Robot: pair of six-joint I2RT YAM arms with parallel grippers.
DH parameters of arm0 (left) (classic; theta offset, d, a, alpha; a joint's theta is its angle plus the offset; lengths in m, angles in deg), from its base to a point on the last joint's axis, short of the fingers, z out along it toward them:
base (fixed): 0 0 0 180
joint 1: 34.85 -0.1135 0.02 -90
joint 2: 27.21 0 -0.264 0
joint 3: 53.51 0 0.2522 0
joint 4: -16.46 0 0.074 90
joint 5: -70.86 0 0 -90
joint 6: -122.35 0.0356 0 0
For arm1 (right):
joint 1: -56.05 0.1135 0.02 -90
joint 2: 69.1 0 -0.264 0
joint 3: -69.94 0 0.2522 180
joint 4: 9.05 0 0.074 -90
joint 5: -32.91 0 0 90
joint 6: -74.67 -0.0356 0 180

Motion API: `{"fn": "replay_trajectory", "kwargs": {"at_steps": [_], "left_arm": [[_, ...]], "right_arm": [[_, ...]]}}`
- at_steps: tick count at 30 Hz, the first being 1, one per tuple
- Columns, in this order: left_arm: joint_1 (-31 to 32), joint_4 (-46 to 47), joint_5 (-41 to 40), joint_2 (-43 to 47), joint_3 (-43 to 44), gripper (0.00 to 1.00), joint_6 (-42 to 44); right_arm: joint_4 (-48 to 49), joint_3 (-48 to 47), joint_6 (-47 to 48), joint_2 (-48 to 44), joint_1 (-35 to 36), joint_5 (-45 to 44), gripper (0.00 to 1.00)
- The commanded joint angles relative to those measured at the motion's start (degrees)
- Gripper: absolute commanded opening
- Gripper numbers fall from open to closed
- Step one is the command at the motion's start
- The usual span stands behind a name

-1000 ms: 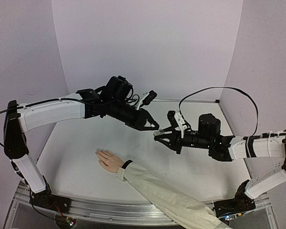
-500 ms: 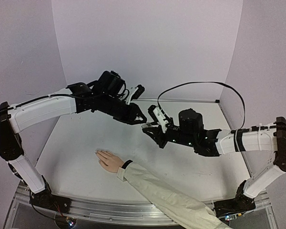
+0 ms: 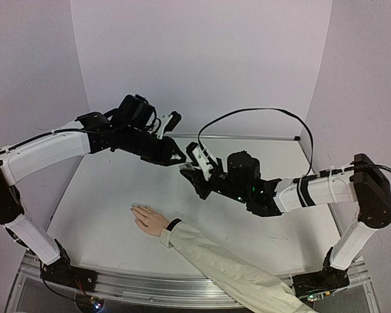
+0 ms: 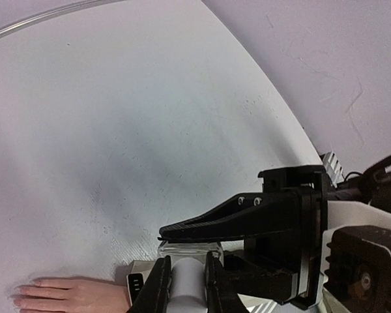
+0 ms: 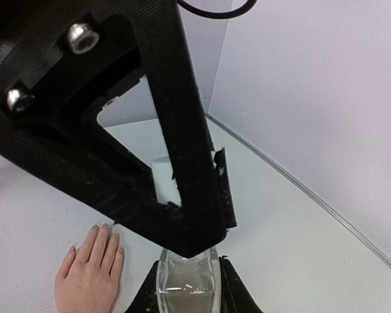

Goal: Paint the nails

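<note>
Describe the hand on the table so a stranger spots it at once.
Start at the white table, towards its near edge. There a light-skinned hand lies flat, fingers pointing left. It alone is skin-coloured, with a black wristband and cream sleeve.

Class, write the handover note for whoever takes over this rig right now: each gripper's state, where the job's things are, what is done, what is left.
Grippers: left gripper shut on the white top of the bottle; right gripper shut on its clear base; both meet in the air above the table.
Things: hand lies flat, palm down, on the table near the arms' bases; nails show no paint that I can make out.
Done: bottle lifted, held at both ends.
Left: open it if unopened, then paint every nail.
</note>
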Motion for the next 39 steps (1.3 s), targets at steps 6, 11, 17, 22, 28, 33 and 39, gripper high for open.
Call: {"fn": "replay_trajectory", "kwargs": {"at_steps": [6,11,17,22,28,33,39], "left_arm": [[0.4,-5.2,20.5,-0.8,-4.2,0.00,14.8],[0.7,-6.9,24.8,-0.2,-5.2,0.00,21.0],[1.2,-10.6,30.2,0.1,-5.1,0.00,28.6],[1.6,-13.4,31.3,0.8,-4.6,0.00,32.1],[1.6,-14.0,28.2,2.0,-3.6,0.05,30.7],[1.3,-12.7,24.3,6.3,-2.9,0.38,27.9],[-0.8,-6.1,18.2,15.1,-6.0,0.65,22.3]], "right_arm": [[9.8,-12.5,-3.4,-5.4,-2.0,29.2,0.00],[12.4,-16.1,-19.0,-3.5,-8.4,46.8,0.00],[18.0,-24.9,-33.1,2.8,-10.0,70.1,0.00],[20.5,-27.5,-38.6,6.0,-10.0,74.6,0.00],[20.5,-24.4,-37.1,5.6,-10.2,72.7,0.00],[19.9,-17.3,-32.6,1.8,-10.7,67.7,0.00],[6.9,-13.0,-21.1,-3.5,-11.2,56.8,0.00]]}}
